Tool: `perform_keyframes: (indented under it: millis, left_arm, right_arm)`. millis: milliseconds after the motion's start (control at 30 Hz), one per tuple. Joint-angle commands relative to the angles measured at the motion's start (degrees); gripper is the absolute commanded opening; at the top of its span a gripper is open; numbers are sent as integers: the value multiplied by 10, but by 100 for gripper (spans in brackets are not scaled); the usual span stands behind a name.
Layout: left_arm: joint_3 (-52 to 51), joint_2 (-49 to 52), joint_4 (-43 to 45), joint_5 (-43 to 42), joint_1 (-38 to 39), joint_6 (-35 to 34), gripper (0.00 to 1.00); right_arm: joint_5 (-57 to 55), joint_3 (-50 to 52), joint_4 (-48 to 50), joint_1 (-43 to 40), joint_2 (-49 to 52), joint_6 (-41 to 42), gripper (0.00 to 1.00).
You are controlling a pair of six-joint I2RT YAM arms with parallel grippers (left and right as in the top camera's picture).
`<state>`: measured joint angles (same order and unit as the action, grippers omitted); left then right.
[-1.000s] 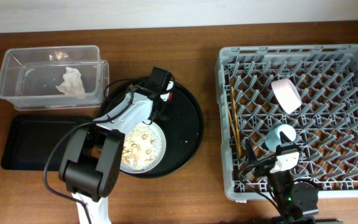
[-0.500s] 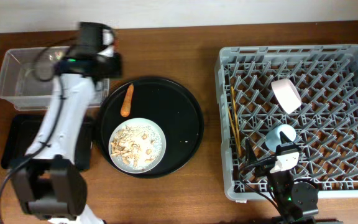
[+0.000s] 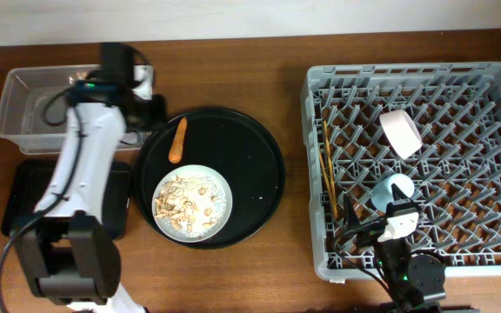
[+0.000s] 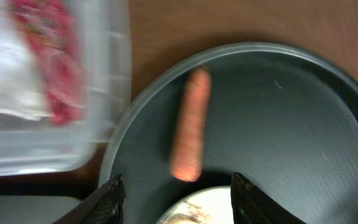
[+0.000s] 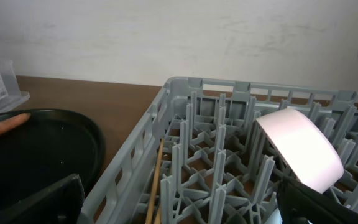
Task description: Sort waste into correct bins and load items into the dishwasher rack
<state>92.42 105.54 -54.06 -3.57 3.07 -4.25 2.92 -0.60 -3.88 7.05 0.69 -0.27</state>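
- Waste sorting is the step in hand. The red wrapper (image 4: 48, 68) lies inside the clear box (image 3: 24, 83) beside something pale and blurred, which is probably the napkin.
- The left tool (image 4: 178, 182) hangs over the far left rim of the round black tray (image 3: 263, 178), right at the box's corner. Its 2 fingers (image 4: 114, 199) are spread apart and carry nothing.
- The carrot stick (image 3: 178, 140) lies on the round tray, just beside the plate (image 3: 224, 198). In the left wrist view it runs lengthwise between the fingers, its lower end nearly level with their tips.
- The carrot stick looks like the next pick. The tool needs to descend with 1 finger on each side, then close across its narrow width and clear of the plate rim.
- I judge it belongs in the flat black tray (image 3: 24, 196), since paper and wrapper went to the box.
- The pale food scraps (image 3: 190, 204) sit on the plate. They must be tipped out before the plate goes to the rack (image 3: 313, 174).
- The bowl (image 3: 401, 132), the blue cup (image 3: 395, 186) and the chopsticks (image 3: 328, 169) are already among the pegs.
- The right tool (image 5: 179, 186) rests low at the rack's near edge, its fingers wide apart and empty.
- Nothing else lies on the counter.
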Motion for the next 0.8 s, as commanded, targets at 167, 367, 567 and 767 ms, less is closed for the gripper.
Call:
perform_keyframes:
  millis: [167, 367, 567, 767]
  left_arm:
    - [-218, -3, 222, 115, 69, 11, 47]
    - [-256, 47, 299, 94, 56, 14, 44]
    - [-248, 73, 317, 89, 56, 14, 28]
    - [-98, 26, 110, 106, 56, 13, 4]
  right_arm:
    - [3, 3, -3, -3, -3, -4, 98]
    - [3, 3, -3, -3, -3, -4, 98]
    - [3, 3, -3, -3, -3, -4, 98]
    - [3, 3, -3, -3, -3, -4, 98]
